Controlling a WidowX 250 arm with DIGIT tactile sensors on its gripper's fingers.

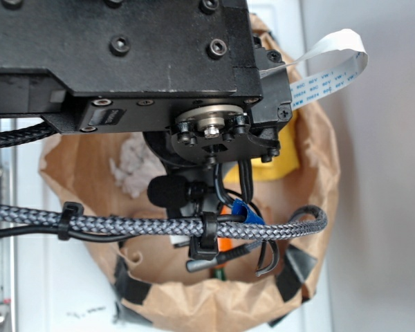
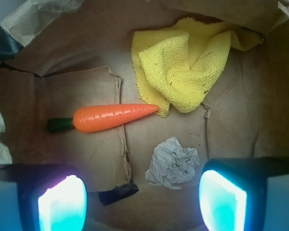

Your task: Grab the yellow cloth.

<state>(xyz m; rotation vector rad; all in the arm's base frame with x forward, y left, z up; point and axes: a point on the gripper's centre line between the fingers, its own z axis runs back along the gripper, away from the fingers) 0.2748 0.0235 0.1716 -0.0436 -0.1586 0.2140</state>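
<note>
I'm hovering the hand (image 2: 142, 199) with fingers apart above the wad (image 2: 173, 162); the cloth (image 2: 183, 67) is lying farther off, so I'm judging a forward reach then descent comes next

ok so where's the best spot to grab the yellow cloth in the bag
Pinch the raised ridge of folds near the middle of the yellow cloth, coming straight down from above. It lies crumpled on the paper bag floor, so the bunched folds give the open fingers something to close on, clear of the carrot tip.
</note>
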